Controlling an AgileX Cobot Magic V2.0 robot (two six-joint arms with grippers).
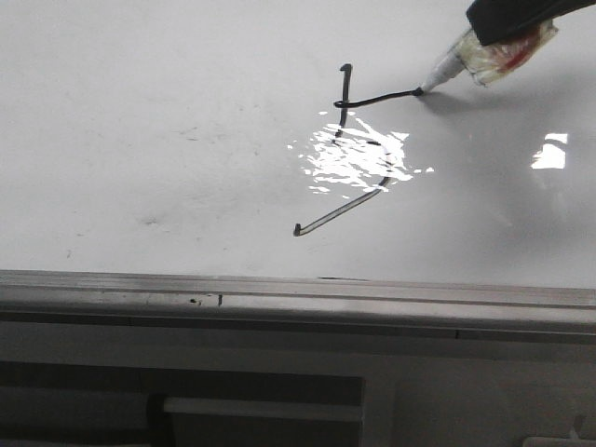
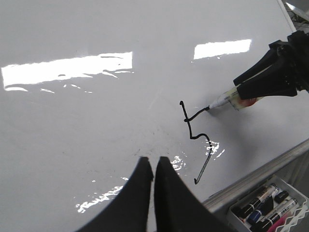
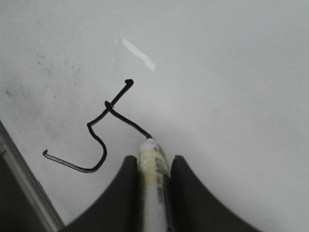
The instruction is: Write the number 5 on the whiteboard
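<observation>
The whiteboard [image 1: 149, 130] fills the front view. The number 5 [image 1: 346, 93] is drawn in thin black line near its middle, its belly partly lost in glare, its tail ending at the lower left. It also shows in the left wrist view [image 2: 195, 137] and the right wrist view [image 3: 99, 135]. My right gripper [image 3: 150, 164] is shut on a white marker [image 3: 154, 183], whose tip touches the board at the end of the top bar [image 1: 419, 90]. My left gripper [image 2: 153, 164] is shut and empty above the board, short of the figure.
A grey metal rail [image 1: 298, 293] edges the board on the near side, with a grey ledge [image 1: 279, 372] below it. A tray of spare markers [image 2: 268, 205] sits beyond the rail. Bright glare [image 1: 358, 158] covers part of the figure.
</observation>
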